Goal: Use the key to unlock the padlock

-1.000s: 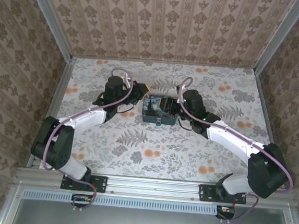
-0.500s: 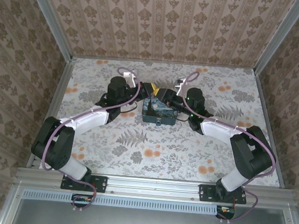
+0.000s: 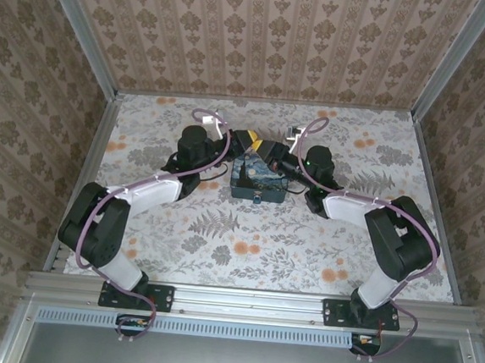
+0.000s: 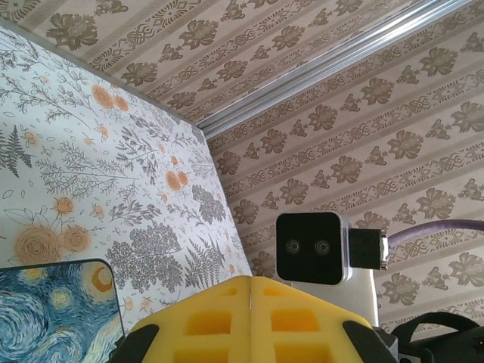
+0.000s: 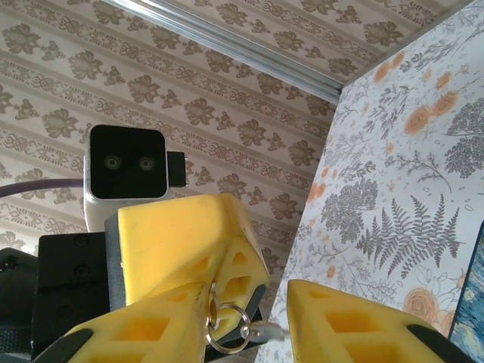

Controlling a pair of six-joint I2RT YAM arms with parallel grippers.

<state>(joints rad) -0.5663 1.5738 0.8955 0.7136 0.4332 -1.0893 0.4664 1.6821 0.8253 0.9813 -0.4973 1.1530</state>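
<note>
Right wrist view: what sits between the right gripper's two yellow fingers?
A key ring with a small silvery key, hanging from the left gripper's shut fingers, sits in that gap. The right wrist view shows it.

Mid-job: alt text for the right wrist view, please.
A small key ring with a silvery key hangs from the left tool's shut yellow tips, in the gap between the right tool's open fingers. Behind: patterned wall and floral table.
</note>
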